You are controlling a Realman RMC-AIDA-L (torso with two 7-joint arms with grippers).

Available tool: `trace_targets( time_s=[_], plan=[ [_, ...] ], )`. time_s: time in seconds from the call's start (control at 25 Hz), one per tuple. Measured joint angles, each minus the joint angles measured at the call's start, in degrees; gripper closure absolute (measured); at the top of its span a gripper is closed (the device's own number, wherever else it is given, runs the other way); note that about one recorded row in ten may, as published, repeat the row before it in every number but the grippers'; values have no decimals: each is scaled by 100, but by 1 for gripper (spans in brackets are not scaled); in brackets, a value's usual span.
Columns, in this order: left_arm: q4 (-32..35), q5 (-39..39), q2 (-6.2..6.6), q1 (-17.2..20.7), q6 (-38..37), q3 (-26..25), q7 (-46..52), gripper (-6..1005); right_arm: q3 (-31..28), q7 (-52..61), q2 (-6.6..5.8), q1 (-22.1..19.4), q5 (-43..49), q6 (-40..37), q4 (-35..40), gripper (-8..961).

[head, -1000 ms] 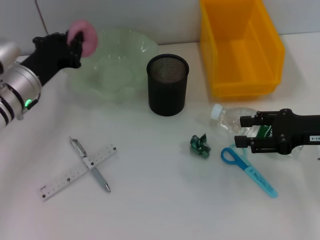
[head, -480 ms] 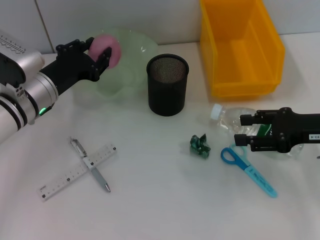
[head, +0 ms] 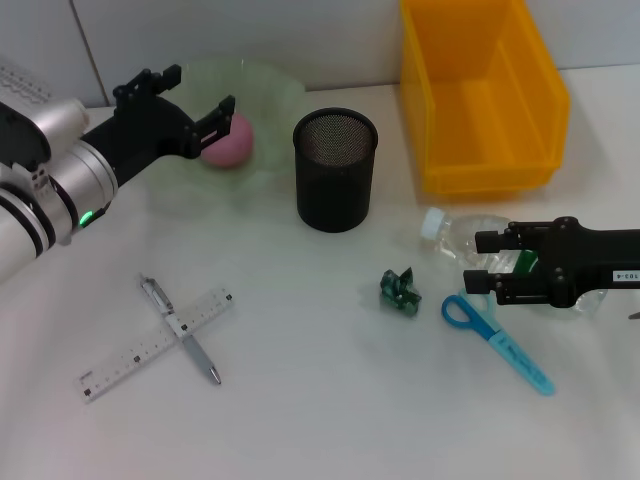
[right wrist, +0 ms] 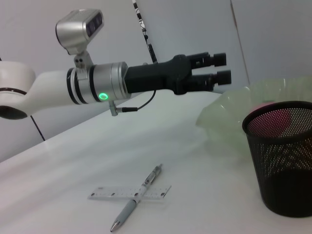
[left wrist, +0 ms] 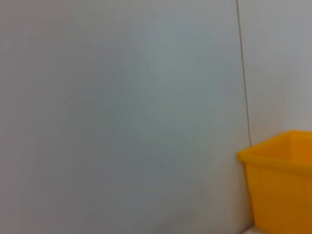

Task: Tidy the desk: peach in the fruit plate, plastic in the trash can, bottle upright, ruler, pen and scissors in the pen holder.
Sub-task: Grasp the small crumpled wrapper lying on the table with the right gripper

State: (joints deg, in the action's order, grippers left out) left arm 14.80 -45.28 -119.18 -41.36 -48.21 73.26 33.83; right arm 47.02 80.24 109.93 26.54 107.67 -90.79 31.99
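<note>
Pink peach [head: 228, 139]: lying in green fruit plate [head: 270, 95], left of mesh pen holder [head: 335, 169]. Left gripper [head: 192, 95]: jaws released, above plate. Right gripper [head: 479, 261]: jaws spread above lying bottle [head: 462, 233].

The left end effector [head: 190, 96] reaches forward at the far left, fingers spread apart. The right end effector [head: 483, 262] lies low at right, pointing leftward, fingers parted.

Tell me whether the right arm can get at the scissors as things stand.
Probably yes. The right tool hovers over the lying bottle, and the scissors lie uncovered on the table just nearer the robot, with nothing between them.
</note>
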Motion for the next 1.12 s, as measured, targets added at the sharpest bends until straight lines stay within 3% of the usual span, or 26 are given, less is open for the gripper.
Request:
trace_targets(
  time_s=[0.08,0.16,0.2,0.24,0.32,0.44,0.6,0.76,0.8,0.88,1.0,1.12],
  plan=[
    [208,-24,16,91,-39,165,392,220,0,0,1,-1,-1,0,0,252],
    [357,-32,34,169,-71,308,611,220,0,0,2,-15,-9,0,2,252],
    [939,-128,133,483,-181,861,1366,219,-2,0,2,-30,-21,-1,5,252],
    [939,-128,133,483,-181,861,1366,219,-2,0,2,-30,-21,-1,5,252],
    [1924,-701,306,987,-453,1279,2414,219,-16,1,2,-41,-25,-1,8,252],
    [2445,-1301,407,1268,-844,1256,3161,219,-18,5,2,-37,-23,0,10,252],
    [2985,-2596,592,1722,-2341,814,4264,220,-18,28,2,-24,-14,-1,10,252],
    [2927,-3264,605,1799,-2959,503,4315,221,-18,34,2,-16,-12,-33,21,253],
    [2898,-3684,562,1845,-3202,393,4252,222,-18,36,3,-15,-22,-58,70,253],
    [2893,-3842,537,1863,-3281,375,4198,222,-17,38,18,-15,-27,-70,134,253],
    [2887,-4164,371,1918,-3439,321,3969,224,-18,43,71,-39,-14,-125,275,253],
    [2858,-4195,330,1918,-3446,255,3964,225,-18,43,101,-64,-10,-156,348,253]
  ],
)
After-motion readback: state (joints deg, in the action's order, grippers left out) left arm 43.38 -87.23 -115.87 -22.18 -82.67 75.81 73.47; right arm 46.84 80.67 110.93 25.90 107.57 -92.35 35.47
